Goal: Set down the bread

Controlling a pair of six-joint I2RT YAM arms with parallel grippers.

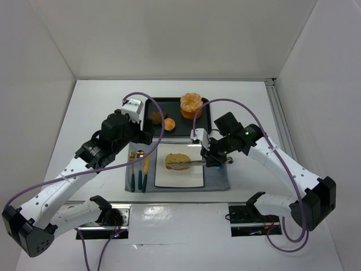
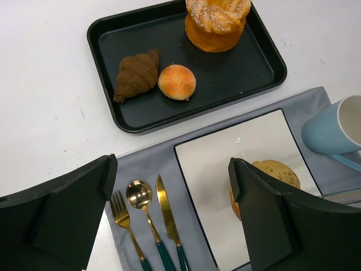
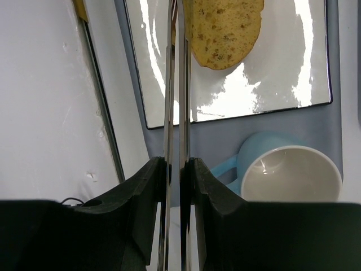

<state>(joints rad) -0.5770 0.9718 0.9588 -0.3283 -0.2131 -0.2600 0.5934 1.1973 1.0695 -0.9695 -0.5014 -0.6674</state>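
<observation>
The bread (image 1: 177, 161), a flat golden-tan slice, is over the white square plate (image 1: 180, 178). It also shows in the right wrist view (image 3: 225, 31) and in the left wrist view (image 2: 280, 171). My right gripper (image 1: 211, 160) (image 3: 176, 166) is shut on metal tongs (image 3: 176, 84), whose two blades reach the slice's edge. I cannot tell whether the slice rests on the plate (image 3: 282, 84) or hangs just above it. My left gripper (image 1: 143, 137) (image 2: 172, 169) is open and empty, above the placemat's left part near the cutlery.
A black tray (image 2: 113, 34) behind the plate holds a brown croissant (image 2: 137, 73), a small round bun (image 2: 177, 82) and a tall ridged orange cake (image 2: 217, 20). A gold fork, spoon and knife (image 2: 166, 220) lie on the grey placemat (image 2: 146, 164). A light-blue cup (image 3: 290, 172) stands right of the plate.
</observation>
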